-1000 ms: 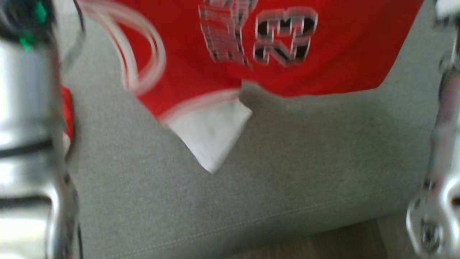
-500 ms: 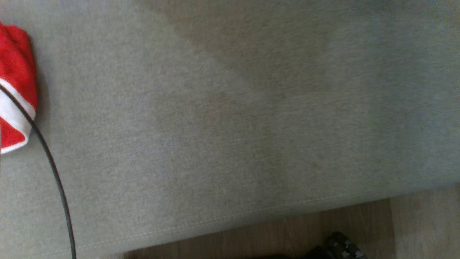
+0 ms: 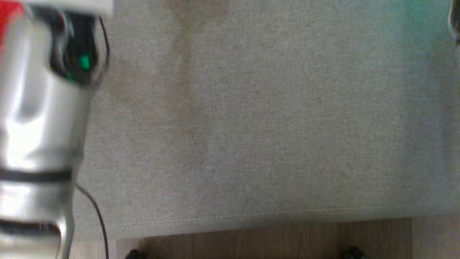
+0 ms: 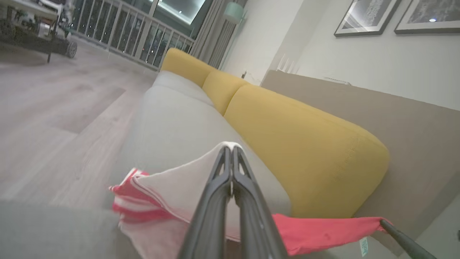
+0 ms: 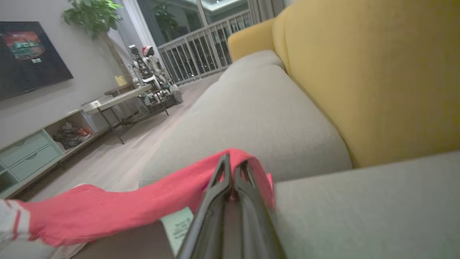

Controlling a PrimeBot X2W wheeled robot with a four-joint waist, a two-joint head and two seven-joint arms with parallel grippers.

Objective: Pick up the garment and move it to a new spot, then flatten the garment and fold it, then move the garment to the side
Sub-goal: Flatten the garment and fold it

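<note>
On the left, the pale left forearm (image 3: 39,118) rises along the edge of the head view, with a sliver of red cloth beside its top. The left gripper (image 4: 231,151) has its two dark fingers pressed together. They pinch a pale, red-striped edge of the garment (image 4: 172,187), which bunches around the fingertips.

From that pinch the red cloth runs rightward in a narrow, fairly taut band. In the left wrist view it ends at a dark finger (image 4: 395,232) of the other arm. The garment's long axis therefore lies left to right across the robot's front, strung between the two arms. It is lifted off the grey seat cushion (image 3: 251,126), whose bare top spreads beneath the head camera. The yellow back cushion (image 4: 298,144) stands on the right side and the wooden floor (image 3: 273,241) on the near side.

On the right, the right gripper (image 5: 235,162) is likewise closed. It nips a fold of red cloth that loops over its tips, and a white label (image 5: 176,225) hangs just beside its fingers.

Neither arm is nearer the garment, since each holds one end. The coming move seems to be laying the garment on the open cushion below. That likely depends on both arms lowering together, apart enough to keep the band stretched along this left-to-right line.
</note>
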